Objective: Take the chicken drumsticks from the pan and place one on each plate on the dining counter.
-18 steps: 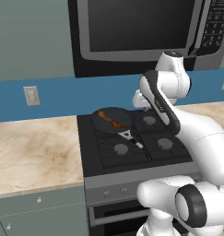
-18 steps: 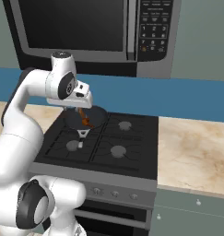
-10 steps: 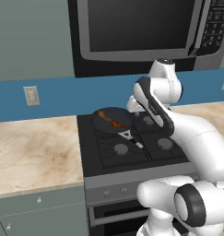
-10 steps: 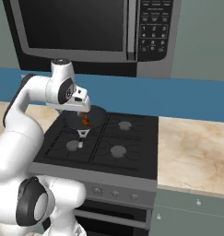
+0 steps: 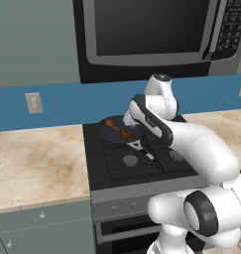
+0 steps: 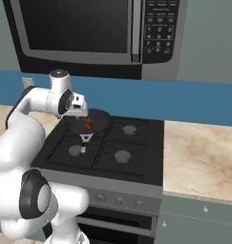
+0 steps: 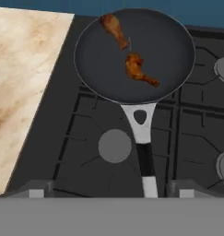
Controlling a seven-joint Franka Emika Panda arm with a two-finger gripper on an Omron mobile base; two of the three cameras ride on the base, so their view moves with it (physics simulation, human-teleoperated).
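The pan sits on the rear left burner of the black stove, its handle pointing toward the front edge of the stove, at 6 o'clock in the hand view. Both chicken drumsticks lie inside the pan and do not touch each other. The first drumstick lies near the rim at 11 o'clock from the pan's centre. The second drumstick lies close to the centre, slightly toward 5 o'clock.

The pincer hangs above the stove, short of the pan on the handle side. Its two finger tips stand wide apart, one on each side of the handle's end, with nothing between them.

In the left base view the arm reaches over the stove, and the pan with the drumsticks shows just beyond the arm's wrist. A beige marble worktop adjoins the stove at 9 o'clock. A microwave hangs above the stove.
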